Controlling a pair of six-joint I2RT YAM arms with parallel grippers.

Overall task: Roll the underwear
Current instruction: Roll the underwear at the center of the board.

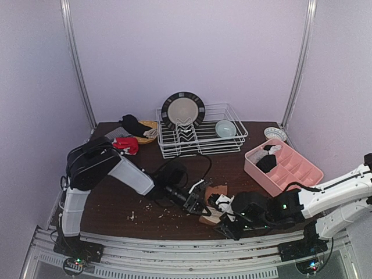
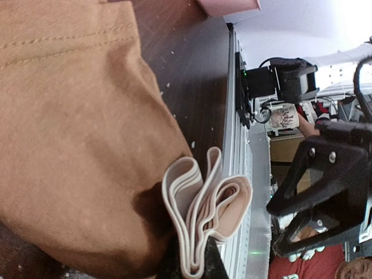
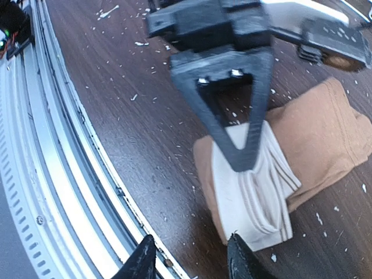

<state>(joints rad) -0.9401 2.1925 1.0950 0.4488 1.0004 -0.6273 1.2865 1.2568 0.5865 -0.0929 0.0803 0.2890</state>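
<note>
brown underwear (image 3: 325, 128) lies crumpled on the table (image 3: 145, 116) close to its near edge, between the two arms, its pale waistband (image 3: 256, 197) bunched into folds. left gripper (image 3: 242, 164) is closed narrow on that bunched waistband; right gripper (image 3: 189, 261) sits just beside the cloth at the table edge, fingers spread wide and holding nothing. a red pair (image 1: 127, 145) and a black pair (image 1: 133, 124) lie at the far left, well apart from the pink tray (image 1: 254, 168) on the right.
</note>
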